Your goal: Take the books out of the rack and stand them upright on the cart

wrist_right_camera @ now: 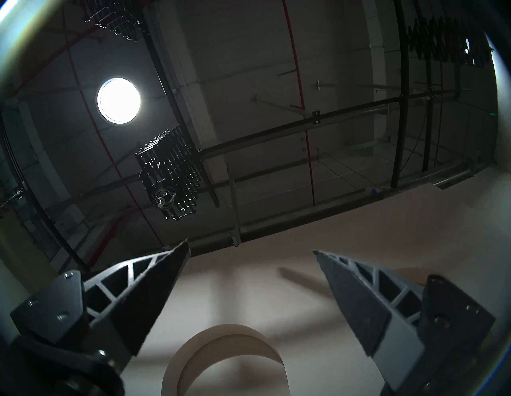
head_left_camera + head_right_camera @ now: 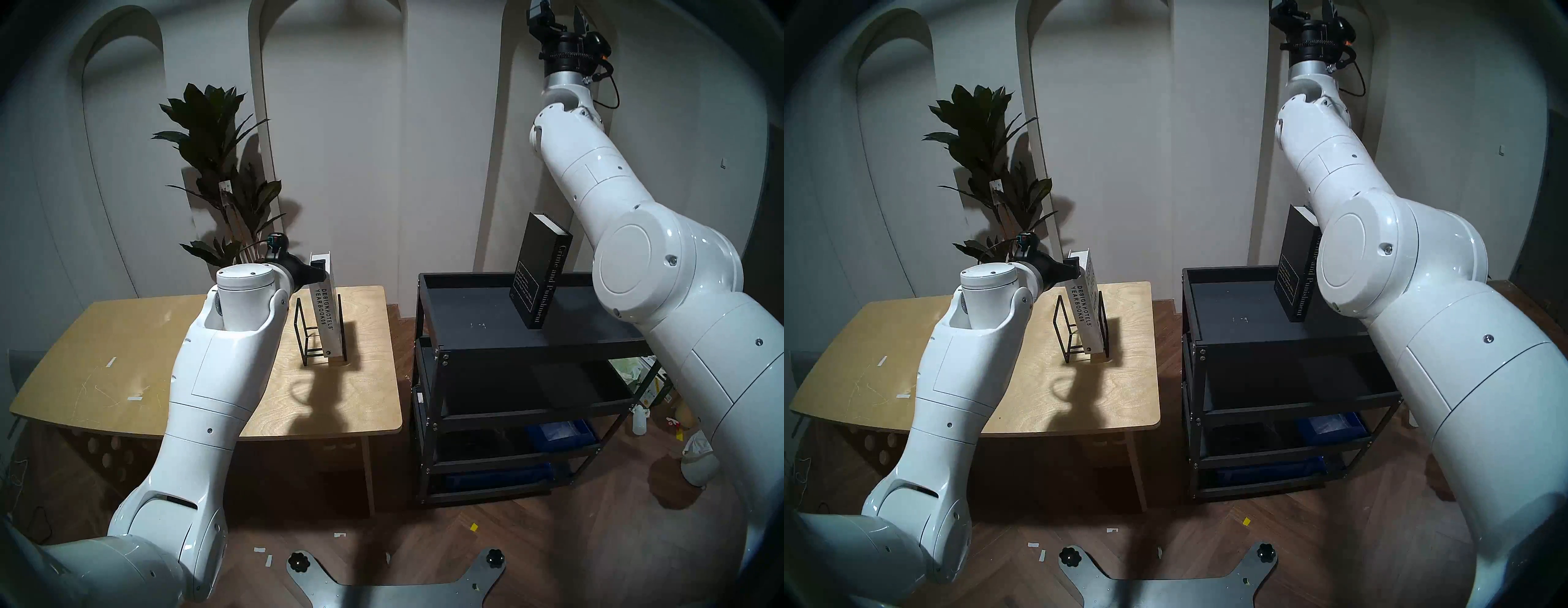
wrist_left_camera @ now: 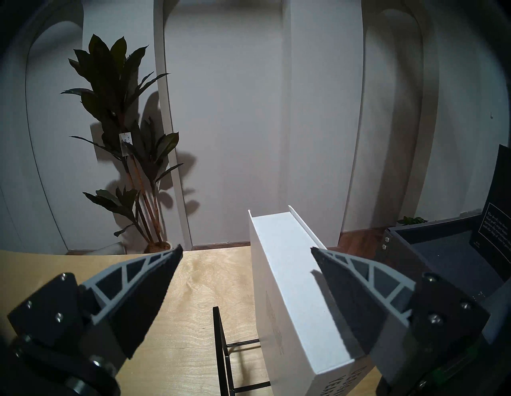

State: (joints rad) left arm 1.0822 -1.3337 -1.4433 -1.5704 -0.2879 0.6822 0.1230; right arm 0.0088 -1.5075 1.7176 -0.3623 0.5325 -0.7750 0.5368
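White "DESIGNHOTELS YEARBOOK09" book stands in the black wire rack, mid-frame in the head views, leaning left with its top tilted away from the rack's right end. Rack sits on the light wooden surface, toward its right side. Left gripper is level with the book's upper part, fingers spread wide. In the left wrist view the white book lies between the two fingers, nearer the right-hand one, which overlaps the book's right edge; cannot tell if it touches. Left-hand finger stands well apart from the book, so no grip.

Dark "Crime and Punishment" book stands upright on the top tray of the black four-tier cart, right of centre, spine facing the camera, leaning slightly. In the head stereo right view the right arm's elbow covers part of the spine.

Right gripper is raised to the upper right of the head views, pointing steeply up. Right wrist view shows its fingers wide apart with nothing between, only pale wall, ceiling and a round lamp behind.

Potted plant stands behind the surface, at left.
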